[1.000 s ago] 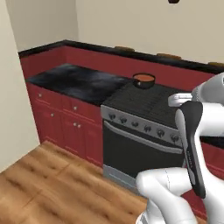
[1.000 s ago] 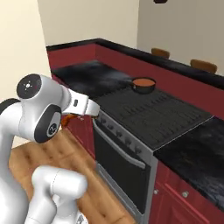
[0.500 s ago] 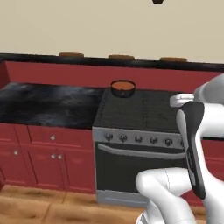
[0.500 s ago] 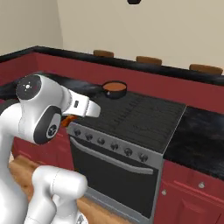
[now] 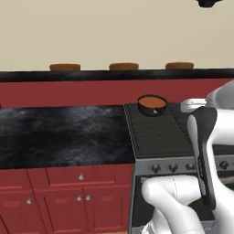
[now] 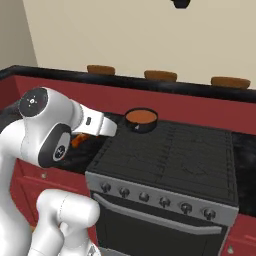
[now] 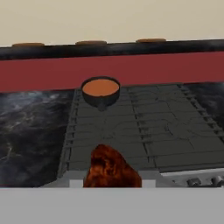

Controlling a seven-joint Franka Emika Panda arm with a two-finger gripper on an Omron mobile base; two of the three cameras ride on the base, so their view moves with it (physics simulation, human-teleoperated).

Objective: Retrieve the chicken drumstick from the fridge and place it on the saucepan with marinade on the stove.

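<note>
Robot faces the stove (image 6: pixel 170 155) in a rendered kitchen, w/ the saucepan with marinade (image 6: pixel 141 119) sitting on the grates at the cooktop's back-left corner, orange-brown liquid up to its rim. Right base view gives the steel front, a row of round knobs (image 6: pixel 165 202) and the oven door handle (image 6: pixel 160 215) below them, plus an orange-brown sliver just under the arm's wrist, prob. the chicken drumstick (image 6: pixel 77 140), though too little shows there to be sure. Left base view adds what the other lacks: a long stretch of dark marbled counter (image 5: pixel 64 135) to the left of the stove, red cabinet doors (image 5: pixel 68 201) w/ small pale knobs beneath it, and the pan (image 5: pixel 152 105) seen from the other side. Both base views take in three flat brown discs (image 5: pixel 65 67) spaced along the black ledge at the back wall. Hand view looks across the grates (image 7: pixel 140 131) toward the pan (image 7: pixel 100 90); the mottled brown drumstick (image 7: pixel 111 168) rises at its bottom edge, over the cooktop's front edge and well short of the pan. Claw (image 7: pixel 113 181) is clamped on the drumstick, which holds the fingertips apart, one showing on either side.
</note>
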